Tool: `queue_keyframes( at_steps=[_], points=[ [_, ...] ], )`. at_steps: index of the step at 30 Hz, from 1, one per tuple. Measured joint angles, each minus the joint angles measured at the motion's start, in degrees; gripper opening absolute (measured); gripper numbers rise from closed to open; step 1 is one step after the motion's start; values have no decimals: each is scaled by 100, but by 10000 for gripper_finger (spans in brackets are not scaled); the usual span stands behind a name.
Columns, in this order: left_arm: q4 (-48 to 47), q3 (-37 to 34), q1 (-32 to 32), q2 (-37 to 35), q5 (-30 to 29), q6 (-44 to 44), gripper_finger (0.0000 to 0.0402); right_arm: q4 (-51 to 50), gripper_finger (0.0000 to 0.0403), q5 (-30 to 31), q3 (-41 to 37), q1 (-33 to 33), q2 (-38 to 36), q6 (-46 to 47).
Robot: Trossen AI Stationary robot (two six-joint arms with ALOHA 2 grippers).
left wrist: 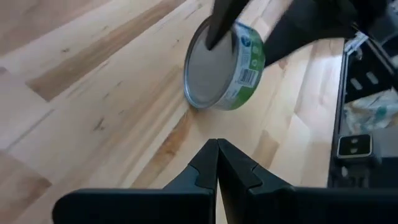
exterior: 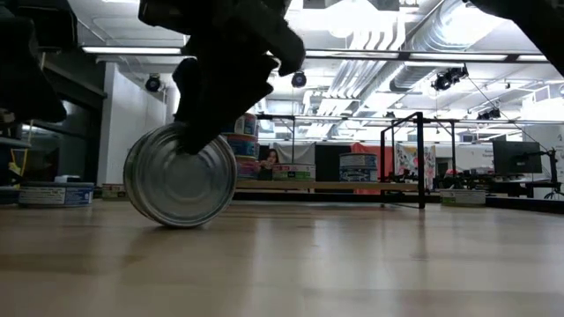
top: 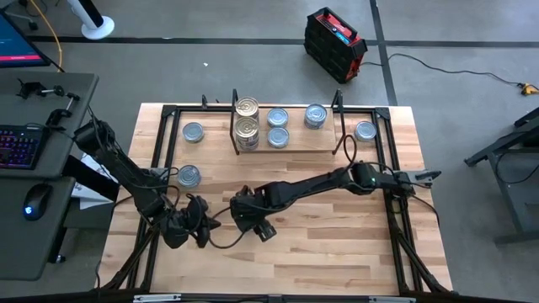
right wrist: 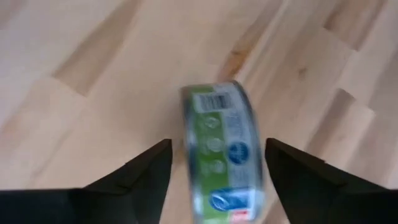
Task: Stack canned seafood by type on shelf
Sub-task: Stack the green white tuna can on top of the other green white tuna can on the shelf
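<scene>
A silver-lidded, green-labelled can (left wrist: 224,68) stands on its rim on the wooden tabletop, as the low view (exterior: 181,176) also shows. My right gripper (right wrist: 217,168) comes down over it, open, with one finger (left wrist: 217,25) by the lid face and the other (right wrist: 292,168) by the opposite face. A narrow gap shows on each side in the right wrist view. My left gripper (left wrist: 217,162) is shut and holds nothing, close to the can on its left-hand side (top: 200,229). The shelf (top: 290,150) at the back carries a gold stack (top: 247,118) and silver-blue cans (top: 278,126).
Loose cans lie flat on the table at the back left (top: 194,132), left of the shelf's front (top: 189,175) and right of the shelf (top: 365,130). Another can (top: 315,115) sits on the shelf's right part. The black frame (top: 396,210) borders the table.
</scene>
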Motion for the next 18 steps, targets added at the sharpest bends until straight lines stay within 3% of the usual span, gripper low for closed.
queue_keyframes(
  at_steps=[4, 10, 13, 18],
  points=[
    [-35, 0, 61, 1, 0, 575, 0, -73, 182, 427, 12, 95, -133, 142],
    [-112, 2, 202, 1, 7, 1167, 0, -508, 22, 519, 630, 174, -247, 937],
    [-149, 2, 257, 1, 11, 1493, 0, -856, 15, 526, 1127, 207, -256, 1234],
    [-180, 2, 292, 1, 50, 1824, 0, -913, 17, 839, 929, 244, -694, 1938]
  ],
)
